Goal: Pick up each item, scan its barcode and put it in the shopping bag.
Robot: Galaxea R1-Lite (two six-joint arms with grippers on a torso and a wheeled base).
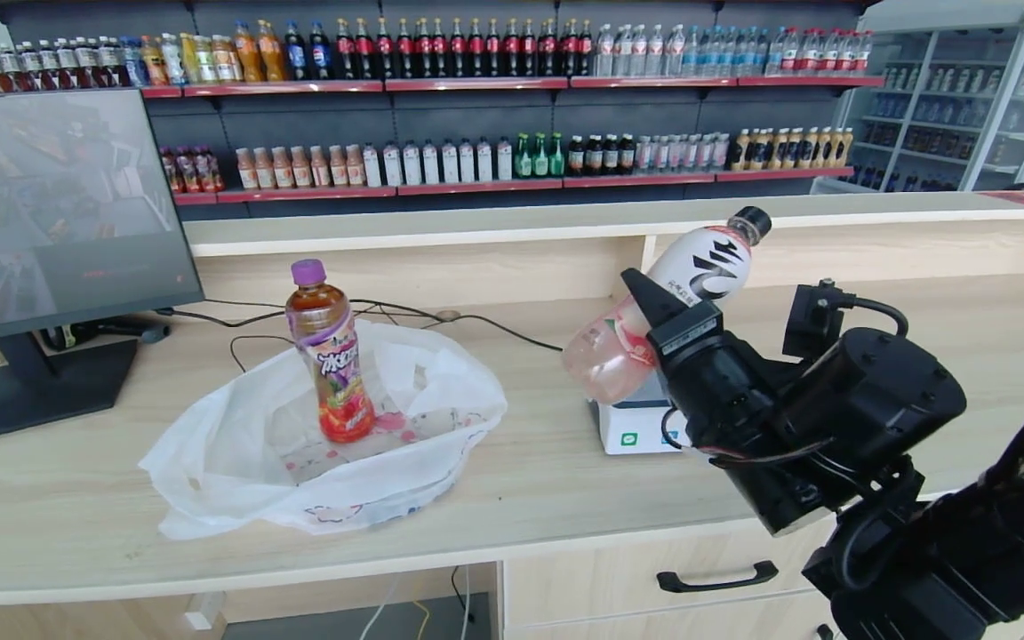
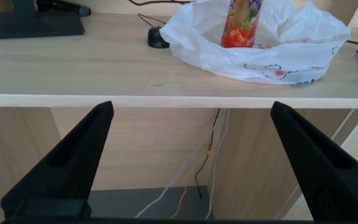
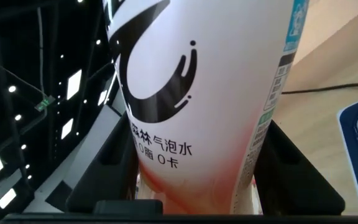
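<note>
I have my right gripper point(image 1: 650, 327) clamped on the white-and-pink bottle point(image 1: 700, 265), tilted above the scanner point(image 1: 632, 433) to the right of the shopping bag point(image 1: 236, 467). A purple-capped bottle point(image 1: 331, 356) stands upright inside that bag, and my left gripper point(image 2: 191, 155) sits spread wide, low in front of it.

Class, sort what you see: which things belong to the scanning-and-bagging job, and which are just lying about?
Job: white-and-pink bottle in right pincer; purple-capped bottle standing in shopping bag; white scanner box.
Lying about: monitor; shelved drinks; drawer handle.
</note>
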